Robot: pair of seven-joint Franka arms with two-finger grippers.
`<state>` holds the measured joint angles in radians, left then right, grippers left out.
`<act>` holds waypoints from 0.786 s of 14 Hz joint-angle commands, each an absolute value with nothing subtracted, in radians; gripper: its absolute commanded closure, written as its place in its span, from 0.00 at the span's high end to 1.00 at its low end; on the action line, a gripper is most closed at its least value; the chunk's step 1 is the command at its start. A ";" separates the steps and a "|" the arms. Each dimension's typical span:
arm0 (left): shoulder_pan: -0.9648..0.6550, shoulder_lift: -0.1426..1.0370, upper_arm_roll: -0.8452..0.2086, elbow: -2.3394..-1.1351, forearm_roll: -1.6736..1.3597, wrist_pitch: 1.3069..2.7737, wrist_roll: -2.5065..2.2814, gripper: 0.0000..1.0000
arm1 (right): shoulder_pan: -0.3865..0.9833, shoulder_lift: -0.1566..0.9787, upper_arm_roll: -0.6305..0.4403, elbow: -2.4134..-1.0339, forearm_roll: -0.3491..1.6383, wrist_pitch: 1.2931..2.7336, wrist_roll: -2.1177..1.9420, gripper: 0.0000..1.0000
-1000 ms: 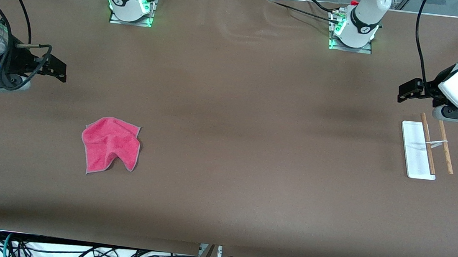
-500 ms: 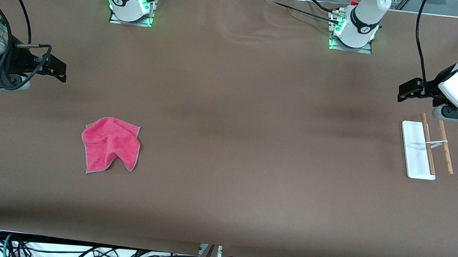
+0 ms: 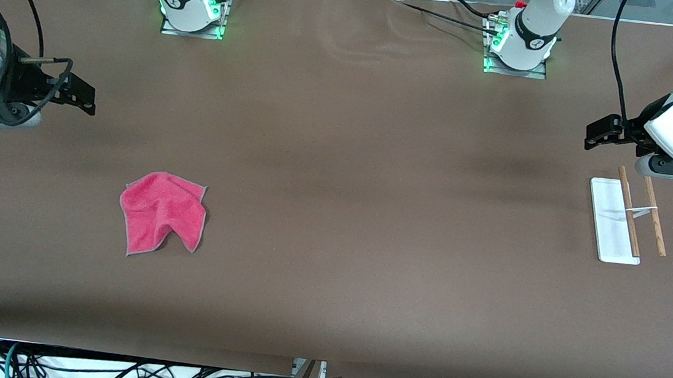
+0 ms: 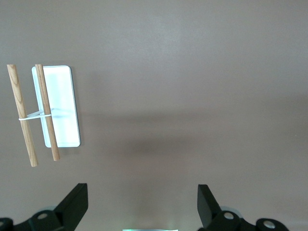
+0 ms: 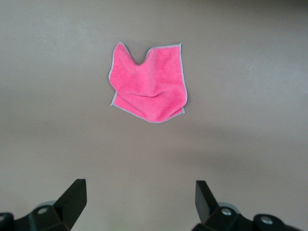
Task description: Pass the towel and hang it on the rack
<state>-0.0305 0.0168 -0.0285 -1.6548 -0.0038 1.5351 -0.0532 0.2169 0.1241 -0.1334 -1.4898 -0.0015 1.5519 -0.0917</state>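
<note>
On brown table point(image 3: 334, 213), rumpled towel point(image 3: 162, 212), rack point(image 3: 614, 222); both claws released, aloft.

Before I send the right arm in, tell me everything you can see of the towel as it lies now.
The towel is a small soft cloth, pink-red on its upper face with a thin grey edging. It lies crumpled on the brown table toward the right arm's end, folds raised across its middle, one edge dipping in a notch and one corner tucked under. Its underside is hidden. Only the table touches it. The right claw hangs above with fingers spread, clear of the cloth.
</note>
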 commanded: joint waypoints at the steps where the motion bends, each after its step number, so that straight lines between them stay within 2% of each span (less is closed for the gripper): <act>1: -0.026 0.020 -0.034 -1.628 -0.005 1.509 -0.061 1.00 | 0.216 0.103 -0.137 -1.489 0.012 1.531 -0.091 1.00; 11: -0.025 0.020 -0.034 -1.629 -0.005 1.508 -0.060 1.00 | 0.218 0.112 -0.133 -1.489 0.014 1.534 -0.087 1.00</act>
<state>-0.0304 0.0168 -0.0287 -1.6544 -0.0038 1.5320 -0.0532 0.2168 0.1133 -0.1341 -1.4901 -0.0015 1.5435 -0.0912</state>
